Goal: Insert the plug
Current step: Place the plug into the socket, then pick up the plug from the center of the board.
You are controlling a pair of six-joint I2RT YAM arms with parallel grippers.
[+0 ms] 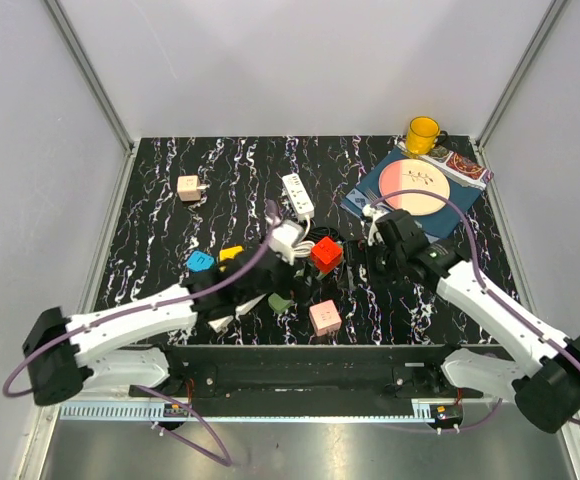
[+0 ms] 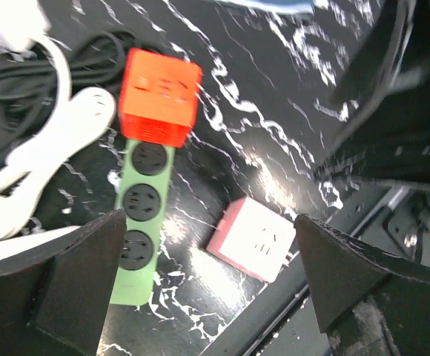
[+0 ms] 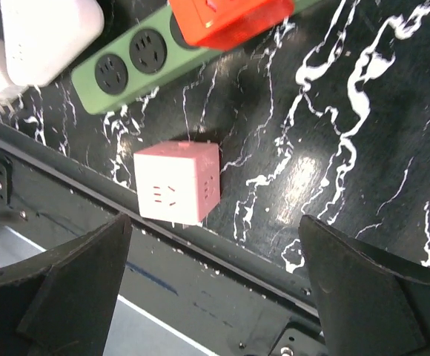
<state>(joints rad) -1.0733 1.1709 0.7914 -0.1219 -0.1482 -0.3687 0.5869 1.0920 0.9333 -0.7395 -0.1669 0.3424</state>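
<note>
A red cube plug [image 2: 159, 95] sits plugged into the end of a green power strip [image 2: 144, 222], also seen from above as the red plug [image 1: 325, 254] and the strip [image 1: 279, 301]. My left gripper [image 2: 209, 248] hovers above the strip's free sockets, open, with nothing between its fingers. A pink cube adapter [image 2: 252, 239] lies near the table's front edge. My right gripper [image 3: 215, 230] is open over the table, right of the red plug, with the pink cube [image 3: 176, 182] nearby and the green strip [image 3: 148, 59] farther off.
A white power strip [image 1: 298, 195] with cables lies mid-table. Blue [image 1: 200, 261] and yellow [image 1: 230, 253] plugs sit to the left, and a beige plug [image 1: 188, 187] far left. A plate [image 1: 417, 187] and a yellow mug [image 1: 422, 134] stand at the back right. A white adapter [image 3: 48, 37] lies beside the green strip.
</note>
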